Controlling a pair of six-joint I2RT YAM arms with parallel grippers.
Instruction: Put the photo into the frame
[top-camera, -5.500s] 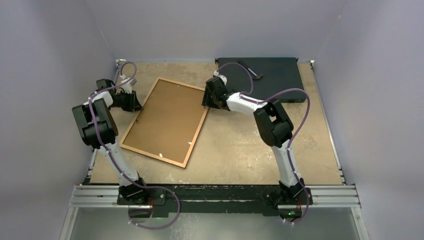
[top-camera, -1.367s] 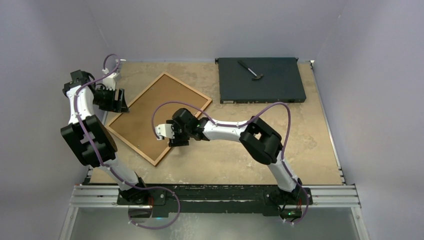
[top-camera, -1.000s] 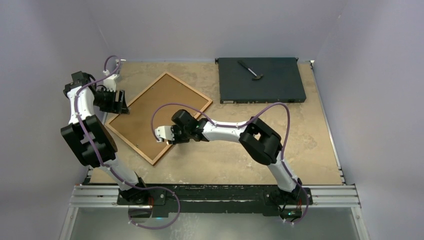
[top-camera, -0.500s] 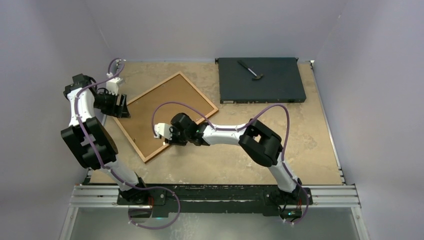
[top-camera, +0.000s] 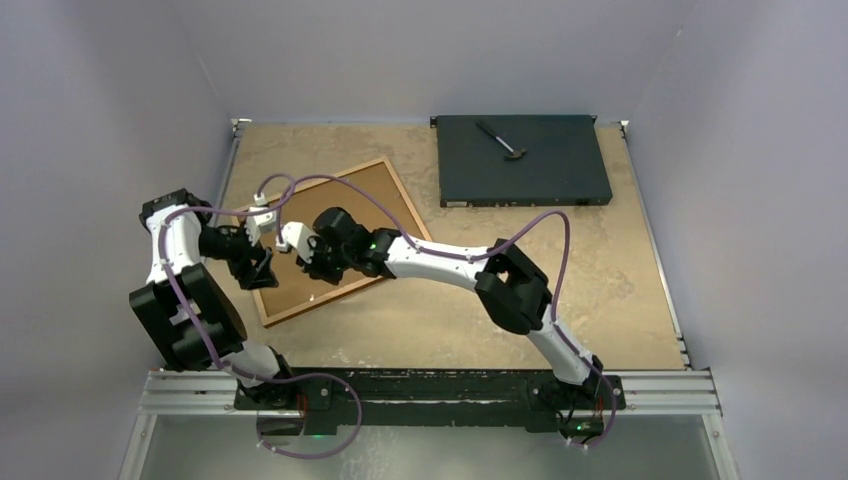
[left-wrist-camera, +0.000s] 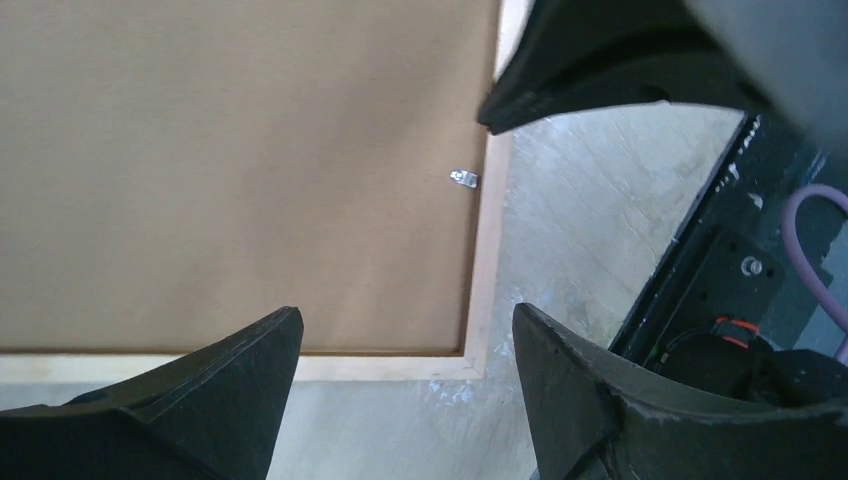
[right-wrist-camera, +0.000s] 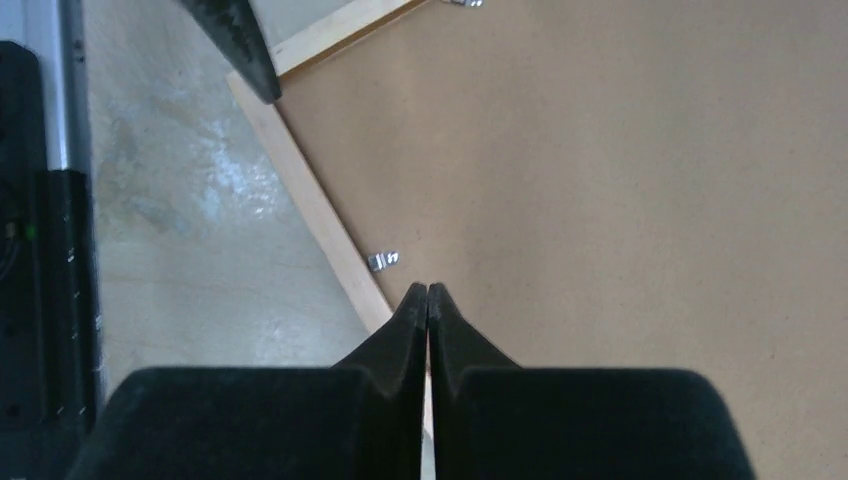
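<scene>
Our right gripper (right-wrist-camera: 428, 290) has its fingers pressed together. The tips sit at the seam where the pale wooden strip of the frame (right-wrist-camera: 318, 215) meets the brown backing sheet (right-wrist-camera: 620, 200), just beside a small metal clip (right-wrist-camera: 383, 261); we cannot tell whether they touch. Our left gripper (left-wrist-camera: 405, 330) is spread wide and holds nothing, hovering over a corner of the frame. We count one frame, lying back-up and askew, left of centre on the table (top-camera: 500, 290). The right wrist view shows two clips. At far right is one black box (top-camera: 540, 170) with one tool (top-camera: 502, 140) on it.
</scene>
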